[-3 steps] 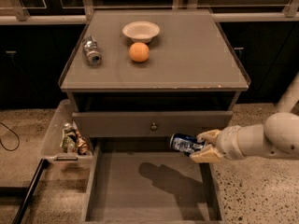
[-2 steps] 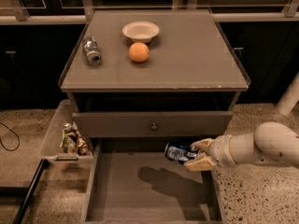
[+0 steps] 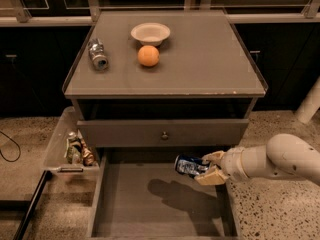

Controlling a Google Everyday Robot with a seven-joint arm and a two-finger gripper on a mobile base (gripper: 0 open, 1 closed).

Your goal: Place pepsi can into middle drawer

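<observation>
The pepsi can (image 3: pixel 188 165) is dark blue with silver markings and lies on its side in my gripper (image 3: pixel 206 167). The gripper is shut on the can, with tan fingers (image 3: pixel 213 176) above and below its right end. It reaches in from the right on a white arm (image 3: pixel 272 161). The can hangs over the right part of the open middle drawer (image 3: pixel 130 209), a wide grey tray pulled out at the bottom of the cabinet. Its shadow falls on the drawer floor below.
The cabinet top (image 3: pixel 200 64) holds a silver-grey can (image 3: pixel 98 54) on its side, an orange (image 3: pixel 148 55) and a white bowl (image 3: pixel 150 33). A closed drawer front with a small knob (image 3: pixel 163 134) sits above the open drawer. A side bin (image 3: pixel 75 149) at the left holds snack packets.
My gripper has moved a little left and down with the can, still over the drawer floor.
</observation>
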